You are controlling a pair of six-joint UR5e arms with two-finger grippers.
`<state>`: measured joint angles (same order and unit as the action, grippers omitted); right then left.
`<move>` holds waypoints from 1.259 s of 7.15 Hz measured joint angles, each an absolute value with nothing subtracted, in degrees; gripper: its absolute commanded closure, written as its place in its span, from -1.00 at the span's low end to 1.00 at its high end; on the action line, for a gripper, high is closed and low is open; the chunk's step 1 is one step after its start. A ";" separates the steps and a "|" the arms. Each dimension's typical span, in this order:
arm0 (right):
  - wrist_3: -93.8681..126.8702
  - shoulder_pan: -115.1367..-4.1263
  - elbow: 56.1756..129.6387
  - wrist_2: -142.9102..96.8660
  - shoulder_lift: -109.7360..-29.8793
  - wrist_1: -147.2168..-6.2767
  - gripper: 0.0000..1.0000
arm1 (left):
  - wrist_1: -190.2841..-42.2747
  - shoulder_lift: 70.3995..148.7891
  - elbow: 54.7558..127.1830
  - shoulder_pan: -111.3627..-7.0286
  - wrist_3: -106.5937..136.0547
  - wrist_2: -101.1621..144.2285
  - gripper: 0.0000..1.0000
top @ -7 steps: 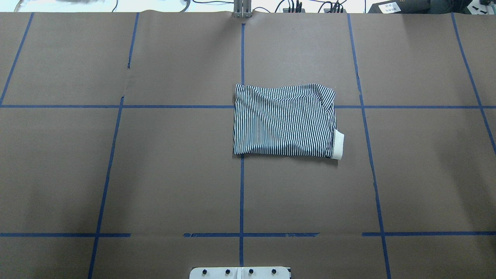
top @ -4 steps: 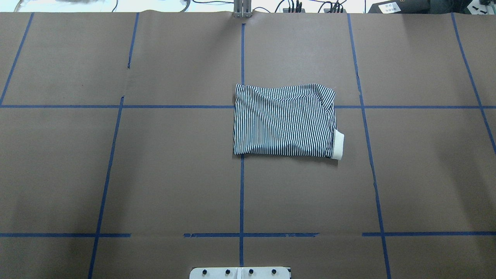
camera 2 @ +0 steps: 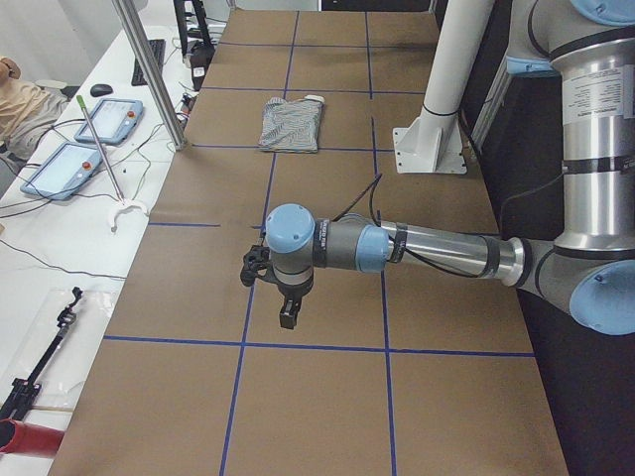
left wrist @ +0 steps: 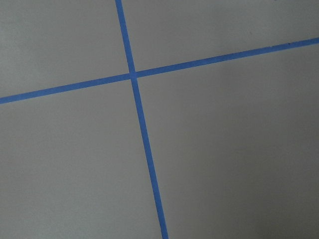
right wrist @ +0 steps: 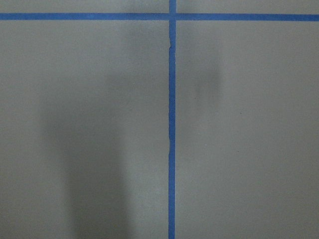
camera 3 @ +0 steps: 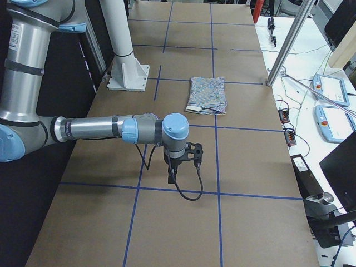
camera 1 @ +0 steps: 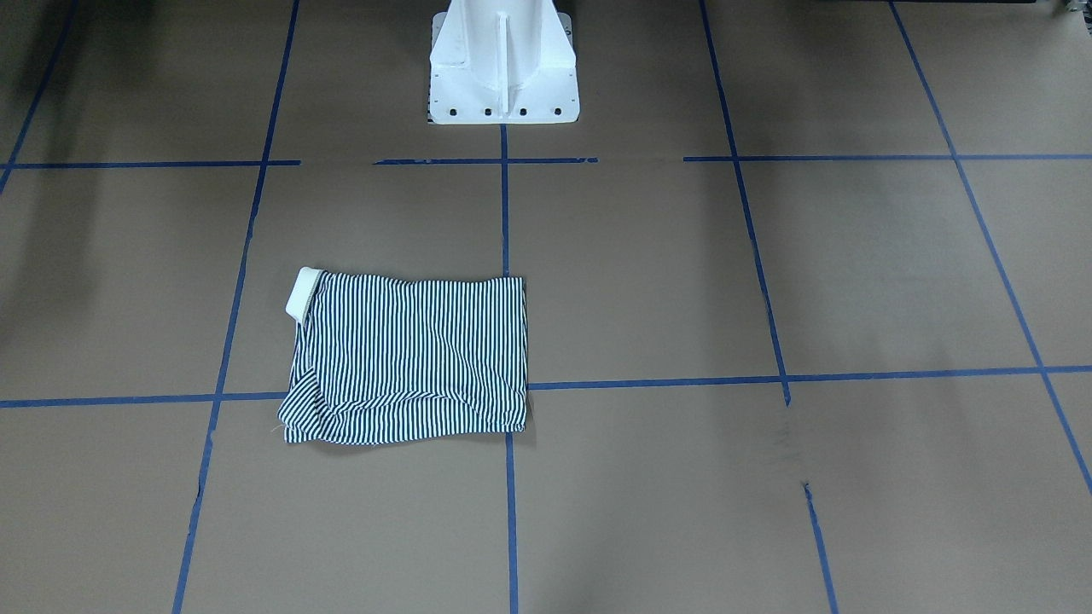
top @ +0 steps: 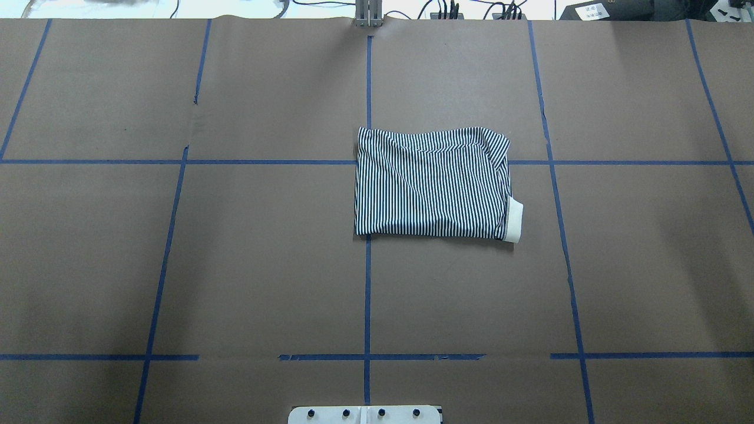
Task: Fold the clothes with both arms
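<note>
Front on: striped polo shirt lies folded on the surface, robot's right of centre. Overhead: soft, light, floppy; I'd pinch doubled edges by the collar. Sides: left arm and right arm hover well apart from it; jaws' gap, cannot tell.

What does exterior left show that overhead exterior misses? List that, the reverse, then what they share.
Only exterior left: the silver-grey jointed left arm with light-blue caps, and blue-edged tablets on a white side bench. Only overhead: a black box with a white label at the far edge. Both: the folded navy-and-white striped shirt on the brown paper-covered table with blue tape lines.
</note>
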<state>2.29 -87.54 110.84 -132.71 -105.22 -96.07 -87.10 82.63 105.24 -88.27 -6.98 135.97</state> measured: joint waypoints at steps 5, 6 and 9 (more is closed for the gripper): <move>2.28 -87.46 110.80 -132.74 -105.17 -96.06 -1.00 | -87.10 82.75 105.92 -88.11 -6.77 134.84 -1.00; 2.29 -87.46 110.77 -132.74 -105.19 -96.08 -1.00 | -87.10 82.73 105.93 -88.14 -6.77 134.83 -1.00; 2.29 -87.45 110.67 -132.78 -105.20 -96.15 -1.00 | -87.08 82.65 106.11 -88.15 -6.77 134.90 -1.00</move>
